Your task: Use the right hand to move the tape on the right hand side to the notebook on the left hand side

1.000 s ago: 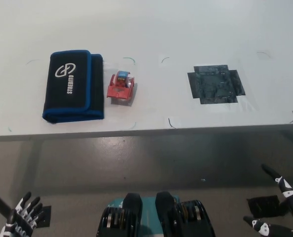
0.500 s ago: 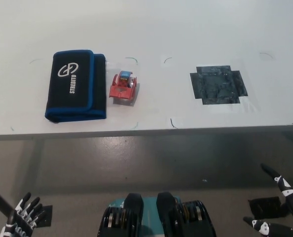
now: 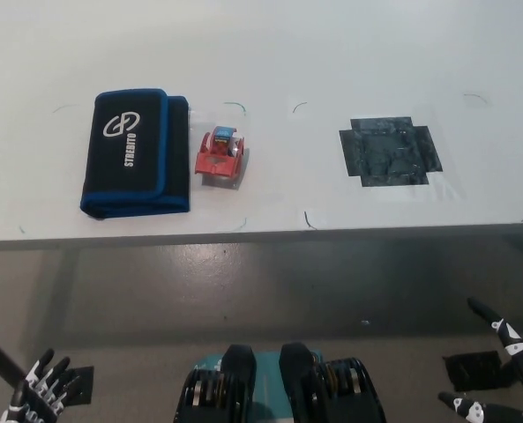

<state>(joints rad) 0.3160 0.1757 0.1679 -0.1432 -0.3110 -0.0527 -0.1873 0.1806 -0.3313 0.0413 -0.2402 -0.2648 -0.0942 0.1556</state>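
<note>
At the far lower left, below the desk's near edge and well clear of it, the white left hand [image 3: 41, 392] rests low with its fingers spread apart, grasping nothing. Above it, the white desk [image 3: 270, 53] fills the upper half of the view, its near edge running straight across the middle. Toward the desk's left side lies a black notebook [image 3: 136, 165] with blue trim and a white logo with lettering on its cover; it looks more like a folded fabric case, lying flat with its long side running from the far edge toward the near one. Just beside its right edge, apart by a narrow gap, sits a small red toy car [image 3: 220, 157] with a blue patch on top, resting on a pale mat or card. Thin dark corner marks are drawn on the desk around these spots. Toward the desk's right side, well apart from the car, the tape [image 3: 390, 152] shows as a flat, dark, cross-shaped patch of strips stuck to the surface, untouched. At the far lower right, under the near edge, the black right hand [image 3: 499, 374] hangs with fingers splayed, released and carrying nothing, nowhere near the tape.
</note>
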